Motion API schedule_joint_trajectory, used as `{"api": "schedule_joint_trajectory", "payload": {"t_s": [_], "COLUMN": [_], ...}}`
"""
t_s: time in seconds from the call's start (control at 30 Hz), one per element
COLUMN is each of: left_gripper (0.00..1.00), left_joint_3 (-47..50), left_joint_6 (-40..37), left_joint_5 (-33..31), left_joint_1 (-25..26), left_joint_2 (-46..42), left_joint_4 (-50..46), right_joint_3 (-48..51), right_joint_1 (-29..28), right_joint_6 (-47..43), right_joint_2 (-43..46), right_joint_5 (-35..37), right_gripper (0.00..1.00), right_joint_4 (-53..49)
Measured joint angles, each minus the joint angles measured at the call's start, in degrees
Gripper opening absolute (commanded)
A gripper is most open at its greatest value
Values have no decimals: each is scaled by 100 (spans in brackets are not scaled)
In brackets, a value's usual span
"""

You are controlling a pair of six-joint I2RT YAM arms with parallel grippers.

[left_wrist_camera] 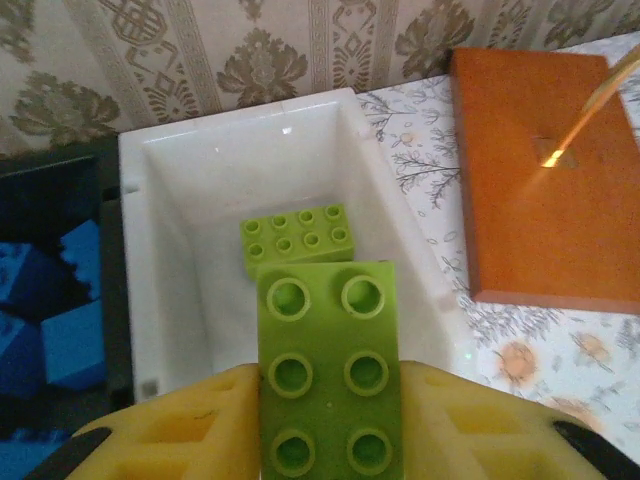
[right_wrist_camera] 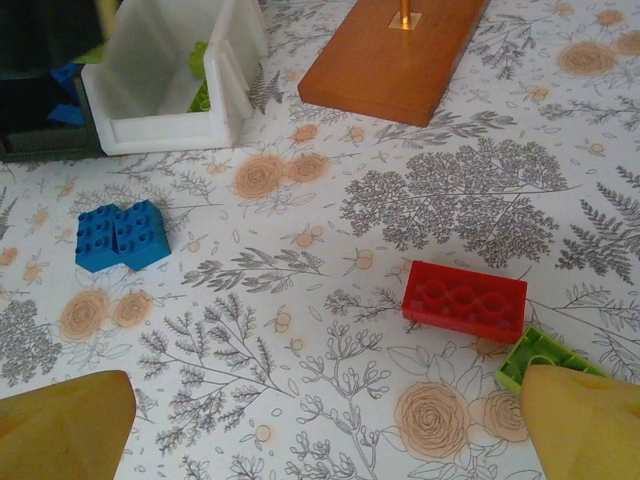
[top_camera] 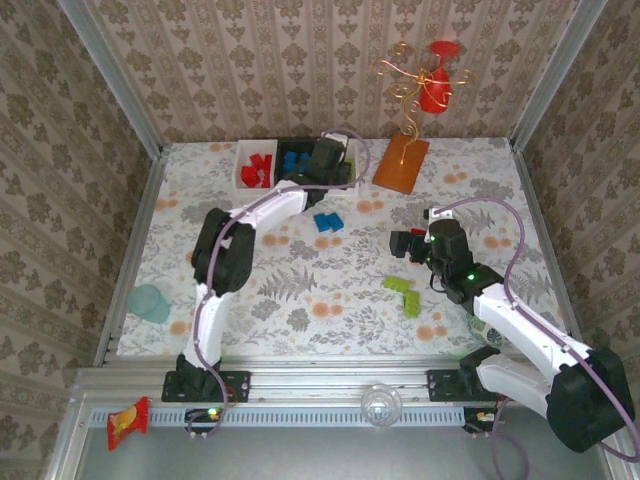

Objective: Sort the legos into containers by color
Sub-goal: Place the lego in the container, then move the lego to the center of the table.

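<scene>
Since the left gripper (left_wrist_camera: 330,430) is clamped on a lime brick (left_wrist_camera: 330,370) above the white bin (left_wrist_camera: 180,170), it should release only once centred over the green brick (left_wrist_camera: 298,235) lying at twelve o'clock inside. The right gripper (right_wrist_camera: 320,420) hangs wide open, empty, a red brick (right_wrist_camera: 465,300) at two o'clock on the table (right_wrist_camera: 330,300).

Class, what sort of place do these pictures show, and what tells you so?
Probably a robot test booth: beige wallpapered panels box in a floral-cloth table, and two arms, left and right, are bolted to a silver metal rail.
</scene>
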State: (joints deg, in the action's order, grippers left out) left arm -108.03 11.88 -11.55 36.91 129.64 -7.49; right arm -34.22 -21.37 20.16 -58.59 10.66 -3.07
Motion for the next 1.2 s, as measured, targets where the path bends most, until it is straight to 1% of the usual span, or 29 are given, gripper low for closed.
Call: {"api": "schedule_joint_trajectory", "payload": {"t_s": [0.13,0.23,0.3,0.37,0.47,0.53,0.6,0.7,0.77,0.87,0.93,1.07,1.2], "left_gripper": [42,43,46,48,52,56,60,64,65,66,67,67,68], "left_joint_3": [-879,-1362,-1626,-1832,-1845,-1412,-612,767,1755,2920,3543,4485,5045], "left_joint_6": [-173,-306,-402,-487,-549,-544,-520,-396,-249,-35,120,374,531], "left_joint_5": [-33,-120,-212,-286,-319,-262,-153,96,282,483,603,761,824], "left_joint_1": [-70,-101,-101,-101,-96,-87,-68,-35,13,79,133,177,175], "left_joint_2": [640,892,988,1034,973,717,227,-756,-1556,-2590,-3123,-3733,-3897], "left_joint_4": [-407,-634,-732,-791,-839,-743,-619,-354,-15,433,726,1075,1156], "right_joint_3": [-13,-57,-96,-122,-131,-133,-142,-146,-146,-146,-146,-146,-149], "right_joint_1": [0,0,-2,-20,-120,-254,-424,-693,-911,-1211,-1316,-1519,-1613], "right_joint_6": [57,125,197,315,546,649,741,881,979,1099,1185,1353,1443], "right_joint_2": [48,39,-2,-81,-232,-306,-380,-522,-614,-699,-750,-1034,-1495], "right_joint_5": [-55,-61,-61,-59,-55,-33,-4,85,195,376,446,555,581], "right_gripper": [100,100,99,98,97,97,96,96,96,97,98,100,100], "right_joint_4": [-66,-267,-407,-549,-828,-1034,-1250,-1569,-1821,-2144,-2260,-2271,-2127]}}
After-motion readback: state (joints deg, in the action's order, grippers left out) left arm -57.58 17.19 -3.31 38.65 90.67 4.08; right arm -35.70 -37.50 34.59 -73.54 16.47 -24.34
